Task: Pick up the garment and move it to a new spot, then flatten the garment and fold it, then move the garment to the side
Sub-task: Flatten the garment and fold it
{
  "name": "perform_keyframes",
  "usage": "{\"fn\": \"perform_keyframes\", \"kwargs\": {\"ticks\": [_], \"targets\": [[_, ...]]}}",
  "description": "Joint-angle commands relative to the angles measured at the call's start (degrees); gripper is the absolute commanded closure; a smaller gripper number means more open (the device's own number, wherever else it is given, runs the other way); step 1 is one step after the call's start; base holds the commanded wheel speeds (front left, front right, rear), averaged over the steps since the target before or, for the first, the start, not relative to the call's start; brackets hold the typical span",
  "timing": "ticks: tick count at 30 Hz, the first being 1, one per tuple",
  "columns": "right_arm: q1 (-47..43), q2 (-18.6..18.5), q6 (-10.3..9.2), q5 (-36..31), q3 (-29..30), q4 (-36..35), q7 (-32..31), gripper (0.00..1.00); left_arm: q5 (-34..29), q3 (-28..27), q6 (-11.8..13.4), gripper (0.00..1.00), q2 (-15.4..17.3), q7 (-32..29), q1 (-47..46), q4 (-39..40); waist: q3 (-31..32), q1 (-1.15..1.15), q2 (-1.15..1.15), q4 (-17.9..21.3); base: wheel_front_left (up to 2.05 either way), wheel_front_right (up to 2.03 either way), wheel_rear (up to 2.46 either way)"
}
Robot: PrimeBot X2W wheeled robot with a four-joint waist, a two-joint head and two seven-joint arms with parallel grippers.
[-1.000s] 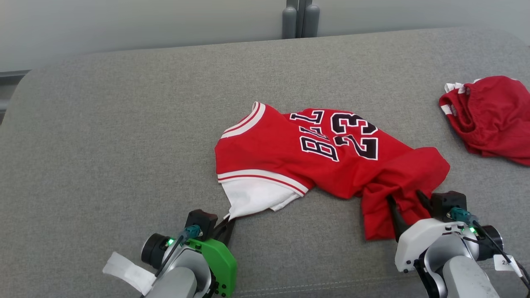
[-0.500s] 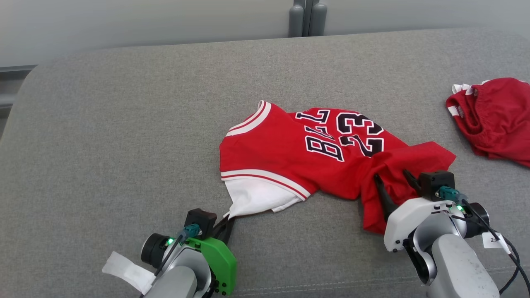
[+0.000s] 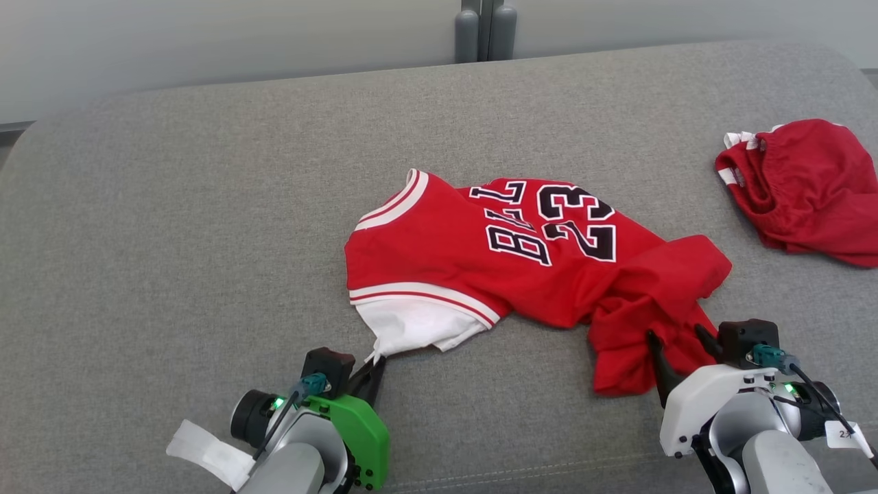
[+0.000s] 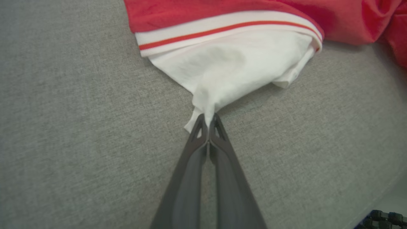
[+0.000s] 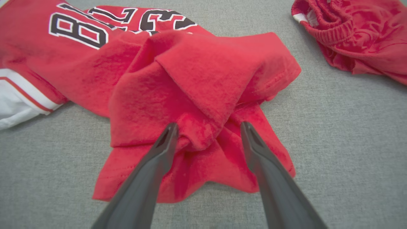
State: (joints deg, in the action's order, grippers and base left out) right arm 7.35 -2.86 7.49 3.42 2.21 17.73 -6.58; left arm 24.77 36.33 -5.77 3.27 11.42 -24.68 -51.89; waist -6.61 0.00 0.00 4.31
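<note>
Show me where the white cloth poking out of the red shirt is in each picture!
Head view: white cloth, lower middle, below the red shirt's striped trim.
Left wrist view: white cloth, upper middle, its tip pinched by the left gripper.
Right wrist view: white cloth, far left edge.
Shared landmark: the striped trim bordering it.

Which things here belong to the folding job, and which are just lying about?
In the job: red jersey; left gripper, shut on its white sleeve; right gripper, open around its bunched red end.
Lying about: red shorts, far right; grey posts behind.
</note>
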Motion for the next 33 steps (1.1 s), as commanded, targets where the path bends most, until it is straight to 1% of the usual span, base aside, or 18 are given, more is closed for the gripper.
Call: {"fn": "perform_keyframes", "kwargs": {"ticks": [1,4,11,13,21,23,28,33], "targets": [[-0.5,-0.1,-0.01,0.2,0.0,-0.5,-0.2,0.0,0.2,0.1,0.3,1.0,0.4,0.3,-0.7,0.0,-0.1,0.0,0.0,0.0,0.0,0.0,0.0],[-1.3,-0.1,-0.01,0.5,0.4,-1.3,-0.8,0.0,0.2,0.4,0.2,1.0,0.4,0.3,-1.1,0.0,-0.4,0.0,0.0,-0.4,0.0,0.0,0.0],[-2.1,-0.1,-0.01,5.0,1.9,-5.5,1.5,0.0,0.7,0.7,0.3,1.0,0.5,0.3,-1.1,-0.1,-0.5,0.0,0.0,-1.2,0.0,0.0,0.0],[-2.7,-0.1,-0.01,5.6,2.6,-8.0,0.4,0.0,0.9,0.7,0.4,1.0,0.7,0.4,-0.8,-0.2,-0.2,0.0,0.0,-1.0,0.0,0.0,0.0],[-7.5,-0.1,-0.01,3.3,6.3,-13.3,-6.2,0.0,1.6,1.0,0.6,1.0,0.6,0.6,-0.6,-0.3,0.3,0.0,0.0,0.1,0.0,0.0,0.0],[-8.2,-0.1,-0.01,2.4,6.2,-13.4,-7.1,0.0,1.6,1.2,0.7,1.0,0.6,0.6,-0.6,-0.3,0.2,0.0,0.0,0.3,0.0,0.0,0.0],[-7.0,-0.1,-0.01,3.5,5.3,-11.7,-6.7,0.0,1.7,1.6,0.6,1.0,0.5,0.5,-1.1,0.0,-0.4,0.0,0.0,0.1,0.0,0.0,0.0],[-4.0,-0.1,-0.01,3.1,4.7,-7.4,-5.1,0.0,1.7,2.0,0.7,1.0,0.7,0.5,-1.8,0.0,-1.2,0.0,0.0,-1.3,0.0,0.0,0.0]]}}
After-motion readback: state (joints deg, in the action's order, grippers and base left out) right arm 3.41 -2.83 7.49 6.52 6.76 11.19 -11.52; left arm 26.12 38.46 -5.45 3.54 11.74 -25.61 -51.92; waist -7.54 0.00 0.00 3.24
